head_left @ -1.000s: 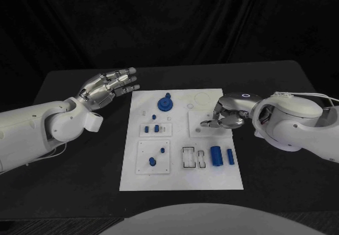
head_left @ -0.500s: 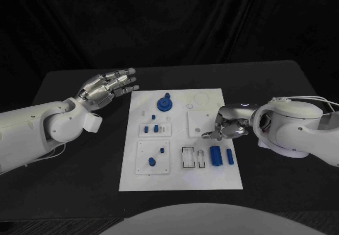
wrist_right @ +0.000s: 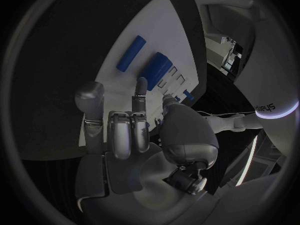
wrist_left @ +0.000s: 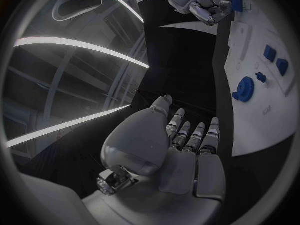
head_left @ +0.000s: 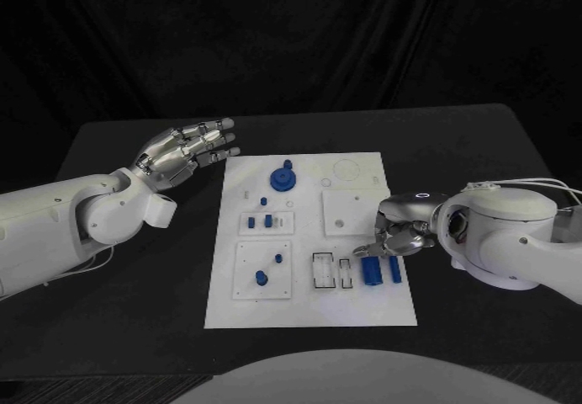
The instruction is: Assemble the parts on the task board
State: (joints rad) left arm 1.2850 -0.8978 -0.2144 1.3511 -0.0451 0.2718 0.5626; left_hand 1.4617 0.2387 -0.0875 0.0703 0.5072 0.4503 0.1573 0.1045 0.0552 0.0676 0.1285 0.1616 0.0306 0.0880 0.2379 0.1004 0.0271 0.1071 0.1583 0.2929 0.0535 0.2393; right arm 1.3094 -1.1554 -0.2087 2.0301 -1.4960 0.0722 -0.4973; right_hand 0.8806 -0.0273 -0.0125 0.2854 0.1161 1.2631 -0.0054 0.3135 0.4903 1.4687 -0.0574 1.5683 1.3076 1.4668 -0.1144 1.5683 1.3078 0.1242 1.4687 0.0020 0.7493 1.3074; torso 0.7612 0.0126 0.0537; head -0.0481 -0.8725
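The white task board [head_left: 309, 307] lies in the middle of the table. A blue gear [head_left: 284, 178] stands at its far end, also seen as the blue gear [wrist_left: 244, 89] in the left wrist view. A thick blue cylinder [head_left: 371, 269] and a slim one [head_left: 394, 268] lie near its right edge. My right hand [head_left: 398, 232] hovers just beyond these two, fingers mostly curled, nothing in it. In the right wrist view one finger of that hand [wrist_right: 125, 130] points toward the thick cylinder [wrist_right: 156, 70] and the slim one [wrist_right: 132, 52]. My left hand [head_left: 184, 150] floats open left of the board's far corner.
Small blue pieces [head_left: 260, 221] sit in a white insert at the board's left middle, and two more [head_left: 261, 276] in the insert nearer me. A black-outlined slot frame [head_left: 324, 271] lies beside the thick cylinder. Bare black table [head_left: 121, 320] surrounds the board.
My right hand has drawn back along the board's right edge, from the white square plate to just above the two blue cylinders. The left hand has stayed still.
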